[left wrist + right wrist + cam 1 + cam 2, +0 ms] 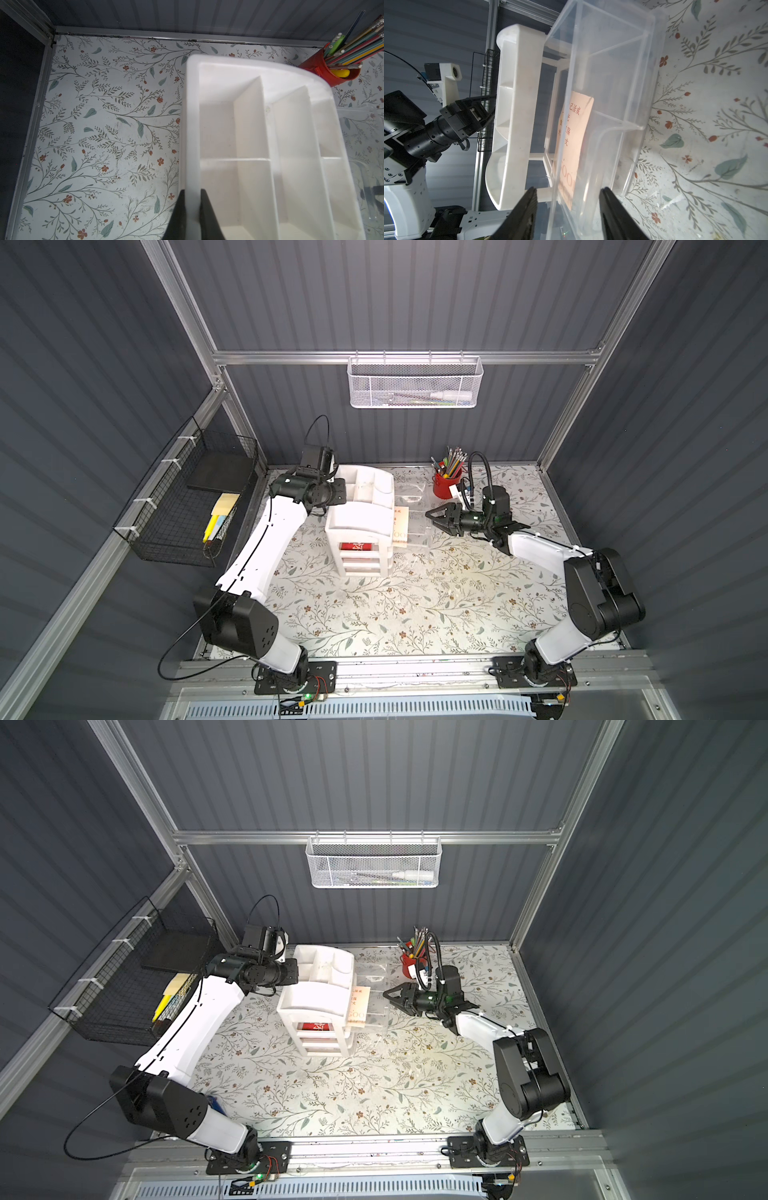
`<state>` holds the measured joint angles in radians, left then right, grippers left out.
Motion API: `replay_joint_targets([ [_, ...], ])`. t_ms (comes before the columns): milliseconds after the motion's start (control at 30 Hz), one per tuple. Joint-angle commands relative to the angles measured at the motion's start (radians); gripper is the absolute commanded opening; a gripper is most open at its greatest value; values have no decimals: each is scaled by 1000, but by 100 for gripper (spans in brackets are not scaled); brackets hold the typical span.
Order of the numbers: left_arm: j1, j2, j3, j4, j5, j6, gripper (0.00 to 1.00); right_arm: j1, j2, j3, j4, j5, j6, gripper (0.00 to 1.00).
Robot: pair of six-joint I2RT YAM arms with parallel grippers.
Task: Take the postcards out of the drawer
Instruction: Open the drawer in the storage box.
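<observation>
Both top views first: the right claw (433,519) hangs parted, gripping nothing, right at the outer end of the clear drawer (417,533), which sticks out from the white organiser (357,518). A peach postcard (401,526) lies inside the drawer, just beyond the tips. A red postcard (356,547) sits in a front slot. Over to the left wrist view: the left claw (193,191) is pinched tight on the organiser's rim. And the right wrist view: jaws apart either side of the drawer's edge, the peach postcard (575,133) dead ahead.

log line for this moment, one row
left tool: shut on organizer rim | right tool: open, at drawer front | drawer: pulled out | postcard: in drawer
</observation>
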<state>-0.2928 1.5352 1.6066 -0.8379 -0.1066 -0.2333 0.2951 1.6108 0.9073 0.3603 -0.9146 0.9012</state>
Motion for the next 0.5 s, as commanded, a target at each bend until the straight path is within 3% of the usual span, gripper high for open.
replay_joint_targets([
  [0, 9, -48, -15, -4, -36, -4, 0, -2, -18, 38, -52, 6, -48, 56],
  [167, 9, -57, -26, -2, -29, -20, 0, -2, -48, 84, -196, 62, -123, 60],
  [467, 9, -99, -51, -4, -34, -56, 0, 3, -169, 214, -558, 281, -303, 66],
])
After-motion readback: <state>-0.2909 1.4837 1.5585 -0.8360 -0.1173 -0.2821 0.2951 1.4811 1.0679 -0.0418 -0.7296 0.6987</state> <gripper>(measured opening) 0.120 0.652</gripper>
